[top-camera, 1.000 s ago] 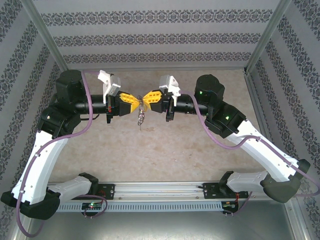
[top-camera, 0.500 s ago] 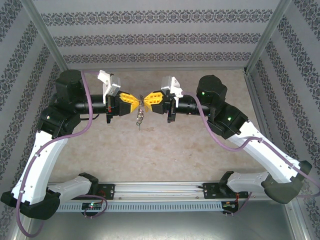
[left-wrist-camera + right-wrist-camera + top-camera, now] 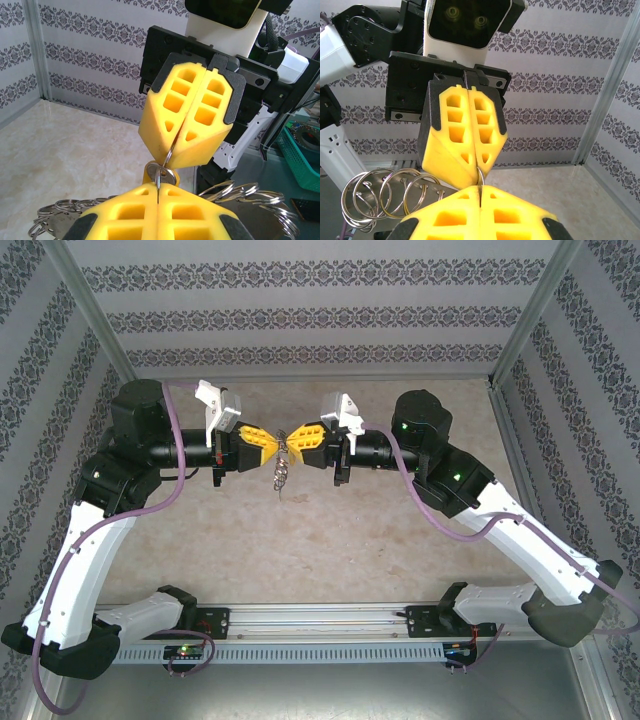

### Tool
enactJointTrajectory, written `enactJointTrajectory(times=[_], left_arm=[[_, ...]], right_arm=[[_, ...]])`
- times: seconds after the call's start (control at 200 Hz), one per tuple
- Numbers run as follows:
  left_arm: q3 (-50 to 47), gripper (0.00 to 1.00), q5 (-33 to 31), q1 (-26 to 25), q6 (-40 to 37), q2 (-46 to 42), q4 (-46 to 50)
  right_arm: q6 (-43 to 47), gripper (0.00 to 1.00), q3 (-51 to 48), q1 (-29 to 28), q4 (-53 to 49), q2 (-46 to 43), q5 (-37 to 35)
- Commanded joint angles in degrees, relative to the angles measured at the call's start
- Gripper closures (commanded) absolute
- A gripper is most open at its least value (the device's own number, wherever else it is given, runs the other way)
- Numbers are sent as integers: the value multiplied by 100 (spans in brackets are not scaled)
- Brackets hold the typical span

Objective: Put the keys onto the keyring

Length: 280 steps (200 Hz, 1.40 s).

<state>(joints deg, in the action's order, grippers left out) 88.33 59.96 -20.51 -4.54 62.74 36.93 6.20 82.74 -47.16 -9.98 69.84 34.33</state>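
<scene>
Threading step, upper centre: left gripper [image 3: 272, 444], right gripper [image 3: 297, 438] both clamped on keyring [image 3: 169, 151]; keys [image 3: 283, 476] dangle below. Next: likely fine alignment.

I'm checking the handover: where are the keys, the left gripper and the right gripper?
the keys [image 3: 283, 477], top view, middle of the hanging bunch
left gripper [image 3: 277, 443], top view, between its yellow fingertips
right gripper [image 3: 294, 438], top view, between its yellow fingertips
</scene>
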Motion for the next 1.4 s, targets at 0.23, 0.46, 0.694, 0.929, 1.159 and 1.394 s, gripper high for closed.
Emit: enactJointTrajectory(times=[0.23, 0.46, 0.694, 0.929, 1.159, 1.394], left_arm=[[170, 100, 183, 45, -109, -51, -94], [153, 100, 180, 39, -117, -52, -98], [141, 100, 174, 45, -135, -34, -107], [178, 100, 173, 46, -161, -20, -89], [196, 100, 165, 46, -187, 2, -60], [187, 100, 174, 40, -188, 18, -68]], right_arm=[[-21, 100, 5, -68, 176, 0, -45], [40, 100, -12, -70, 136, -41, -154], [31, 100, -13, -68, 154, -23, -145], [40, 100, 14, -66, 141, -23, -154], [66, 100, 5, -66, 93, -50, -172], [48, 100, -21, -66, 89, -85, -195]])
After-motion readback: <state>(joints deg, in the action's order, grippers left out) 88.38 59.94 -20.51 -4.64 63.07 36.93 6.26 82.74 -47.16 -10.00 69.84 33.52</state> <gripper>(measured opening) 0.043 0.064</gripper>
